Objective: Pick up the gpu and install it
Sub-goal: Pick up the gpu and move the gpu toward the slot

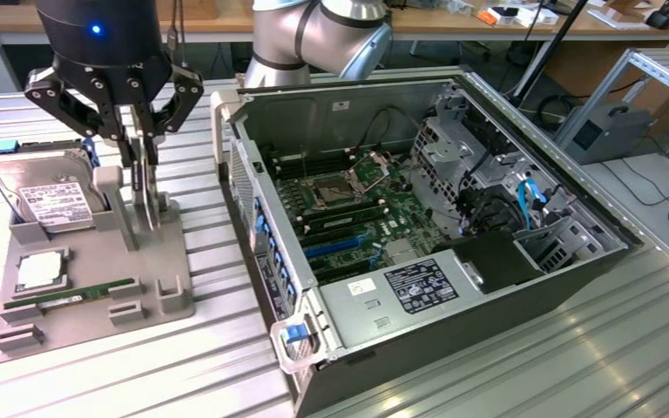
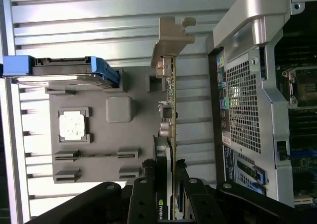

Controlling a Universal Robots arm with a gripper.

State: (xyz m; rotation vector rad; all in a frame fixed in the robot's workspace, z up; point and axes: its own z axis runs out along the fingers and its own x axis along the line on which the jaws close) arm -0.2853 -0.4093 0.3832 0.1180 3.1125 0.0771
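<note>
Two dark fingers of the gripper close narrowly on the gpu, one on each flat face, near one end of the card. The gpu stands on edge over the gray holder, thin edge up and both faces upright. Its long axis lies level, and in the wrist view it runs away from the fingers to the metal bracket at the far end, alongside the rear panel of the open computer case. Whether its lower edge rests in the holder's slot cannot be told. On the same holder, a hard drive stands crosswise to the card, and a processor chip lies flat and a green memory stick stands on its long edge nearby. Everything sits on a slatted metal table.
</note>
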